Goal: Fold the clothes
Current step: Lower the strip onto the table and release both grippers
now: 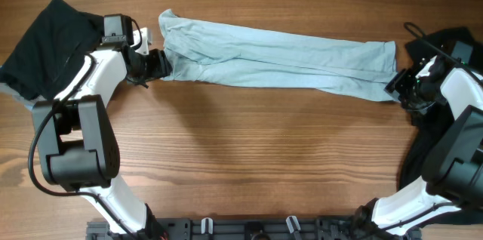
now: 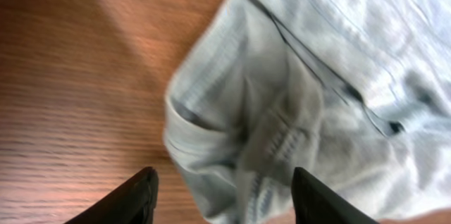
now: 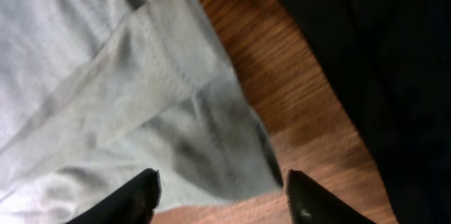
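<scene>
Nearest to us, in the left wrist view, the left hand stands open, its dark fingers spread wide around a bunched, stitched edge of the pale blue T-shirt; nothing looks pinched. The right wrist view shows the same at the other end: the right hand is open, with a hemmed corner of the shirt lying flat on the worktop between its fingers. From overhead, the shirt is a long narrow band running from the upper left of the frame, sloping slightly down to the right edge, with one hand at each end. We judge the lengthwise folds done, since the cloth is layered and no sleeve sticks out. The crosswise folds that would bring the two ends together are not yet made, and the creases are loose and wrinkled. Below the band the wood is bare, so we see room to work. Further out, a black garment lies folded in the upper left corner, partly under the left arm, and a dark garment lies heaped at the right edge. Only the first looks folded, so part of the task remains. The dark one concerns us most: it lies just beside the shirt corner, with only a strip of wood between them, and the right hand could snag it when closing.
</scene>
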You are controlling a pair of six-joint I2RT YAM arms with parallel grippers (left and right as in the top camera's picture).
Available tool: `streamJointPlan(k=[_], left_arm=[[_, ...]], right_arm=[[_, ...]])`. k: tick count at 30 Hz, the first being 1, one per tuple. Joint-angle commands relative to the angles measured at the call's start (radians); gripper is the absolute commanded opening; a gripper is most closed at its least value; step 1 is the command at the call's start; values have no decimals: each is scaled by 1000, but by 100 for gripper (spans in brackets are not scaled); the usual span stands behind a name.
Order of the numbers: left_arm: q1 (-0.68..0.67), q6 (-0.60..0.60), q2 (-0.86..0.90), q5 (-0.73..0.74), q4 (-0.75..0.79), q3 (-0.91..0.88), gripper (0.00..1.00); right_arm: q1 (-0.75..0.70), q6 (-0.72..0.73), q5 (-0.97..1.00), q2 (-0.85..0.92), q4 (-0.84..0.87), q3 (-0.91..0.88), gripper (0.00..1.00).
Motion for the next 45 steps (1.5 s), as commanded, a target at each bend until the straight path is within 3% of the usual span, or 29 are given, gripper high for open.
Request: streamJointPlan(k=[1, 4, 5, 9, 11, 12, 17, 22, 23, 24, 25, 26, 27, 28, 32, 36, 38, 42, 45], left_arm=[[0, 39, 10, 68, -46, -5, 64], [-1, 69, 11, 63, -79, -15, 63], [-5, 86, 11, 63, -75, -24, 61], [-13, 85, 15, 32, 12, -46, 58], [-13, 83, 17, 26, 53, -46, 9], [-12, 82, 17, 2, 49, -45, 4], [42, 82, -29, -74, -110, 9, 4], [100, 79, -110, -101, -220, 32, 4], [101, 79, -118, -104, -231, 32, 4], [101, 79, -123, -103, -240, 32, 6], [101, 79, -126, -103, -253, 32, 43], [101, 79, -126, -103, -267, 33, 58], [101, 79, -126, -103, -282, 35, 67], [101, 79, -126, -103, -311, 47, 73], [101, 83, -126, -98, -391, 129, 83], [101, 87, -126, 25, -461, 208, 82], [101, 87, -126, 56, -460, 216, 81], [101, 87, -126, 56, -457, 217, 80], [101, 87, -126, 56, -457, 217, 80]], right_arm=[[1, 42, 28, 76, 34, -10, 41], [1, 45, 28, 93, 48, -10, 9], [1, 42, 28, 93, 48, -10, 5], [1, 35, 28, 93, 46, -10, 4], [1, 35, 28, 93, 40, -10, 4], [1, 19, 29, 90, 31, -9, 4], [-32, 61, 197, 63, -183, 75, 4], [-38, 42, 309, 13, -293, 81, 4], [-38, 30, 302, 10, -293, 81, 15], [-38, 27, 286, 9, -293, 82, 28], [-38, 23, 256, 9, -291, 84, 42], [-38, 21, 237, 9, -293, 86, 49], [-38, 10, 227, 9, -293, 90, 53], [-39, 5, 198, 8, -298, 99, 63], [-60, -123, -4, 8, -240, 110, 73], [-71, -164, -14, 15, -157, 84, 76], [-70, -247, -118, 32, -136, 74, 72], [-72, -306, -140, 61, -194, 76, 61], [-76, -404, -198, 17, -253, 111, 72]])
